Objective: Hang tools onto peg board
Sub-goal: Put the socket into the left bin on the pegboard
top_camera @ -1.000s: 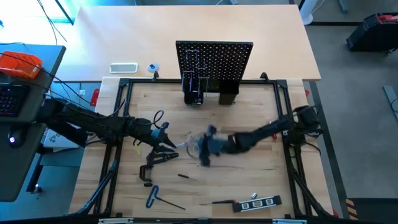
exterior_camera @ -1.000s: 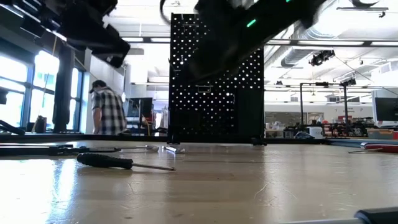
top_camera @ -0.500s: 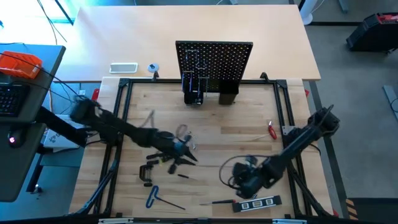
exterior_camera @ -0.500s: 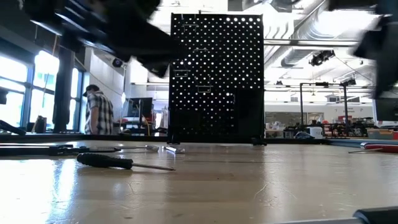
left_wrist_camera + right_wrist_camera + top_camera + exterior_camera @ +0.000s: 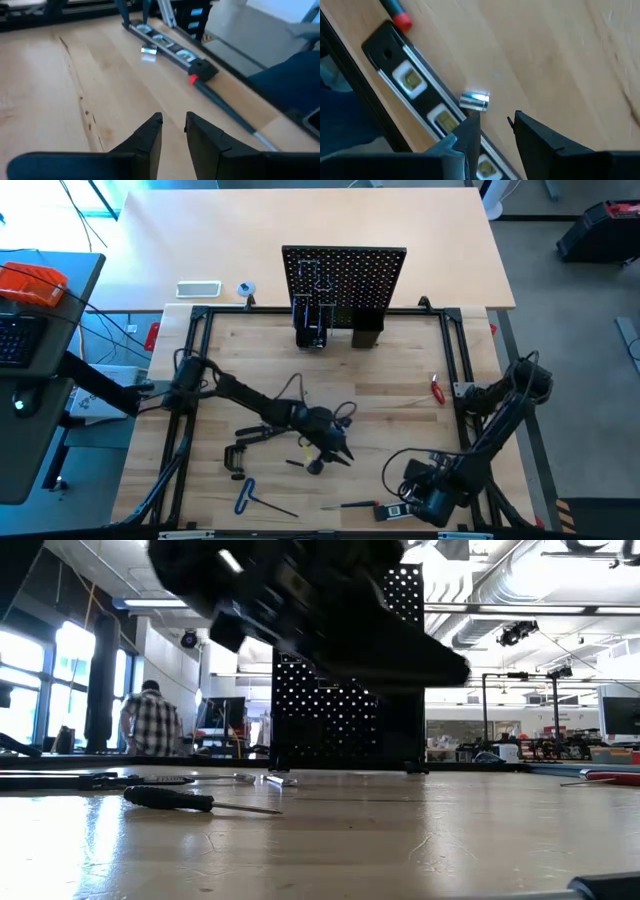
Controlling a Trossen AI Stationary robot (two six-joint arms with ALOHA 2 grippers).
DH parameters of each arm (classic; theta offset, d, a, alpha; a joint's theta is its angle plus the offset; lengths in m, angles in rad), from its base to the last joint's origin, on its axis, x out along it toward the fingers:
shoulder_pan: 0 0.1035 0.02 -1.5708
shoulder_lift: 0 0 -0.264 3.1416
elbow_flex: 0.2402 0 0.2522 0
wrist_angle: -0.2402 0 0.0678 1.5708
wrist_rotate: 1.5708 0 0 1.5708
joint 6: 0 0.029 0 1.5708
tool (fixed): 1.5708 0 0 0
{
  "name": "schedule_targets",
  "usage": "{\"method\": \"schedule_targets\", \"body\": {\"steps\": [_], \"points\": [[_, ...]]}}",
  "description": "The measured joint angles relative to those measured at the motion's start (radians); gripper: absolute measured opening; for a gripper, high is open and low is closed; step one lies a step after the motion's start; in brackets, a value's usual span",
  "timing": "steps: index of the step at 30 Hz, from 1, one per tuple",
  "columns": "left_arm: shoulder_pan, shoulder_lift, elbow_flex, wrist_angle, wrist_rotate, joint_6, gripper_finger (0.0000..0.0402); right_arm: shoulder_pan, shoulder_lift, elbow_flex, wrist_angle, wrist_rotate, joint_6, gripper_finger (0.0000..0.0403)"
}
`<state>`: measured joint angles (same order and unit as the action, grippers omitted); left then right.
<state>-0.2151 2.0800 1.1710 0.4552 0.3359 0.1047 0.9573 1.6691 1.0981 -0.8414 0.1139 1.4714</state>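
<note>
A wooden counter [image 5: 400, 370] inside a black frame is seen from above, with two dark robot arms reaching over it. At the far middle edge the upright black peg board [image 5: 345, 278] stands, with black holder boxes [image 5: 338, 328] at its base.

The left arm stretches from the left side toward the middle of the counter, and its left claw [image 5: 338, 452] hangs above bare wood there. In its wrist view the two dark fingers [image 5: 150, 137] stand a narrow gap apart with nothing between them, so the claw is released and empty.

The right arm bends down to the near right corner, where the right claw [image 5: 418, 498] sits just beside the black level [image 5: 415, 506] lying along the near edge. Its wrist view shows the fingers [image 5: 470, 132] parted a little and holding nothing, close to a small silver cylinder [image 5: 474, 100] that lies against the level.

Other tools lie loose on the counter: a black C-clamp [image 5: 237, 455] at the left, a blue-handled hex key [image 5: 247, 497] near the front left, a screwdriver [image 5: 357, 504] beside the level, and a red-handled tool [image 5: 437, 388] at the right.

In the low view a person in a checked shirt [image 5: 152, 724] stands in the room beyond the counter
</note>
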Motion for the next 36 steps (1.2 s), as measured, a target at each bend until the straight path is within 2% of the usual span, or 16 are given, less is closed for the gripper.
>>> {"method": "schedule_targets", "body": {"steps": [7, 14, 23, 29, 36], "points": [[0.008, 0.115, 0.118, -0.041, 0.032, 0.01, 0.0138, 0.007, 0.071, 0.0, 0.063, -0.052, -0.014, 0.0115], [0.013, 0.152, 0.161, -0.044, 0.04, -0.003, 0.0186, 0.001, 0.109, 0.0, 0.089, -0.071, -0.038, 0.0115], [0.014, 0.152, 0.162, -0.043, 0.04, 0.002, 0.0191, -0.047, 0.127, 0.0, 0.103, -0.088, -0.104, 0.0115], [0.018, 0.152, 0.162, -0.049, 0.003, 0.004, 0.0191, -0.102, 0.127, 0.0, 0.109, 0.023, -0.155, 0.0115], [0.037, 0.152, 0.162, -0.121, -0.07, 0.039, 0.0191, -0.124, 0.127, 0.0, 0.123, 0.024, -0.184, 0.0115]]}}
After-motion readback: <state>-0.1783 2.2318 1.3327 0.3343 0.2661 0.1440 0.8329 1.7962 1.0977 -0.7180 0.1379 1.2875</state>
